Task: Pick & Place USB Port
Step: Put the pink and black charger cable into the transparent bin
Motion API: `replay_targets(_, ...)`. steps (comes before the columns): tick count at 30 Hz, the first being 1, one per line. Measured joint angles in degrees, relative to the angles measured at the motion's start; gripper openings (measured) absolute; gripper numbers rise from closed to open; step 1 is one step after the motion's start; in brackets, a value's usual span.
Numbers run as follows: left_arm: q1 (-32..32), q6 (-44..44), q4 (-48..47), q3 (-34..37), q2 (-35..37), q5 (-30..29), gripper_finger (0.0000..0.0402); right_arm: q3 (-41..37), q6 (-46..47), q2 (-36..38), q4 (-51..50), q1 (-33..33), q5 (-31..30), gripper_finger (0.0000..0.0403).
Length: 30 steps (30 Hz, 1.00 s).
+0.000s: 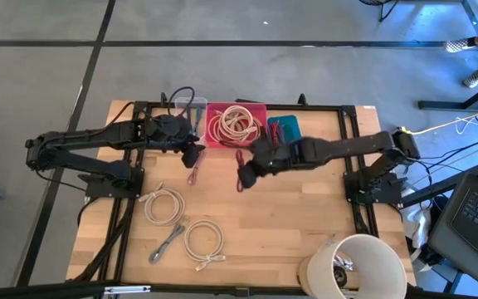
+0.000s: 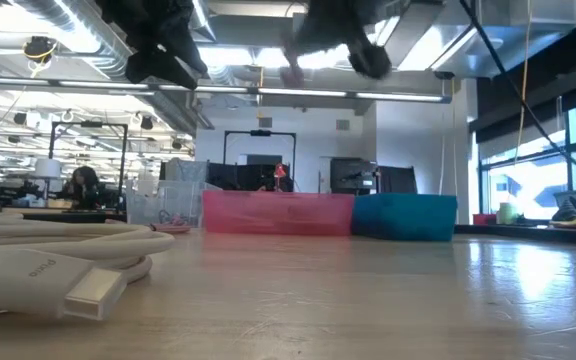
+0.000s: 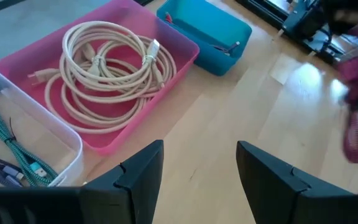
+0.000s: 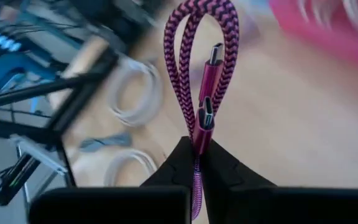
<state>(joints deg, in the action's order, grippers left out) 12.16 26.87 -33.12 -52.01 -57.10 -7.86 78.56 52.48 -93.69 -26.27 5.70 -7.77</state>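
The magenta braided USB cable (image 4: 199, 74) hangs looped (connectors folded together) in the right end effector (image 4: 197, 155), clamped on it above the worktop (image 1: 305, 216) near the pink bin (image 1: 256, 108). The left end effector (image 3: 199, 177) hovers spread apart beside that bin.

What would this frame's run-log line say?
right pincer: shut on magenta braided cable, lifted above table | left pincer: open, empty, near pink bin | white cables: on table | stage: carrying

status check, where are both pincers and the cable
Right pincer shut on magenta braided cable, above table. Left pincer open, empty, near pink bin. Nothing in the way.
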Motion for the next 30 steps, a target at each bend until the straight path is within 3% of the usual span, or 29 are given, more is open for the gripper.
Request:
replay_targets(4, 0.0, -0.06, 4.26, 0.0, 0.0, 2.73, 0.0196, 7.33, -9.27, 0.0, -0.25, -2.52, -0.19, 0.001)
replay_targets(8, 0.0, -1.47, 15.37, 0.0, 0.0, 9.4, 0.0196, 12.44, -15.38, 0.07, -0.2, -4.83, -0.61, 0.001)
replay_targets(13, 0.0, -1.99, 32.08, 0.0, 0.0, 18.04, 0.0196, 15.87, -18.9, 0.07, -1.19, -6.36, -0.25, 0.001)
replay_targets(17, 0.0, -1.97, 41.83, -0.02, 0.0, 21.23, 0.0196, 16.02, -19.74, 0.07, -1.2, -6.7, 0.06, 0.001)
replay_targets(30, 3.54, -2.08, 42.74, -0.02, -4.13, 26.13, 0.0196, 16.02, -19.91, 0.07, -0.15, -6.58, 2.53, 0.001)
